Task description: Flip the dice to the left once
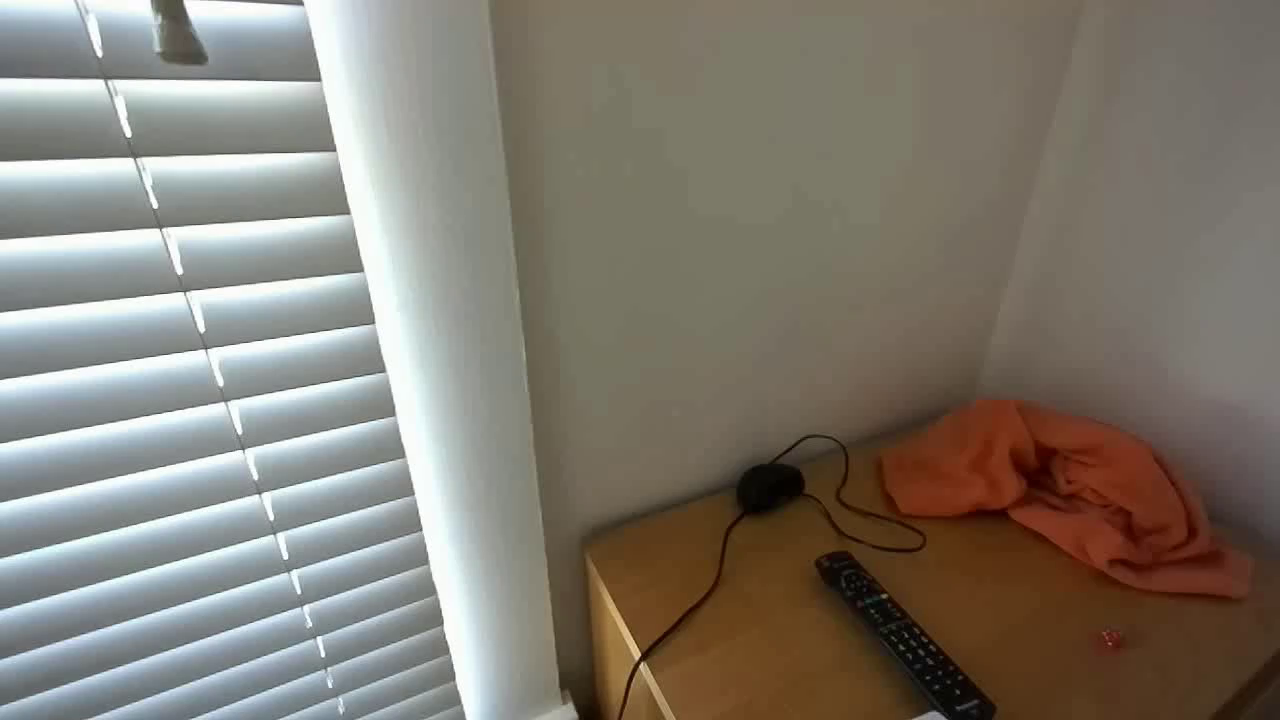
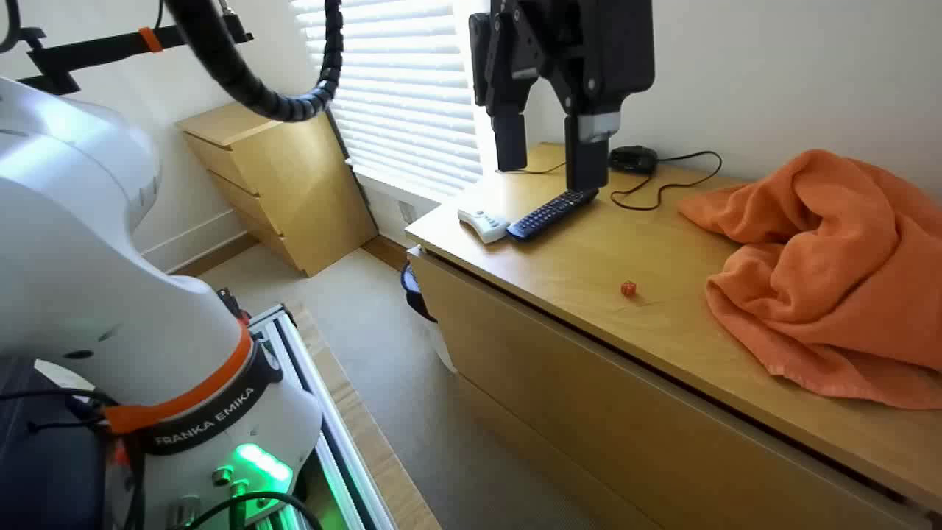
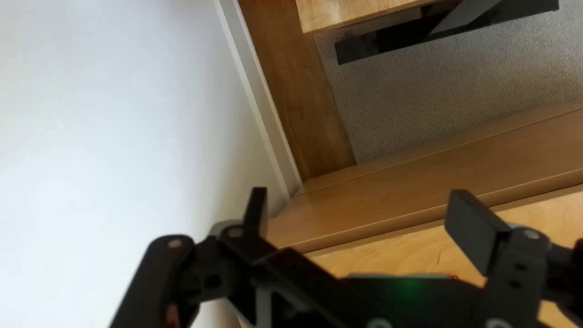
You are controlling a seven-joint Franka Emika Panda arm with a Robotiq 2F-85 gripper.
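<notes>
A small red die (image 1: 1112,638) rests on the light wooden dresser top; it also shows in an exterior view (image 2: 628,288). Only a thin red sliver of the die (image 3: 453,276) shows in the wrist view, behind the gripper body. My gripper (image 2: 548,158) is open and empty, with its fingers pointing down, well above the dresser. In the wrist view my gripper (image 3: 357,205) has its two fingers wide apart with nothing between them. The die is apart from the fingers. The gripper is not visible in the exterior view that looks at the blinds up close.
A black remote (image 2: 553,213) and a white controller (image 2: 483,224) lie left of the die. A black mouse-like device (image 2: 633,159) with a cord lies at the back. A crumpled orange cloth (image 2: 831,272) lies right of the die. The dresser's front edge (image 2: 559,320) is near it.
</notes>
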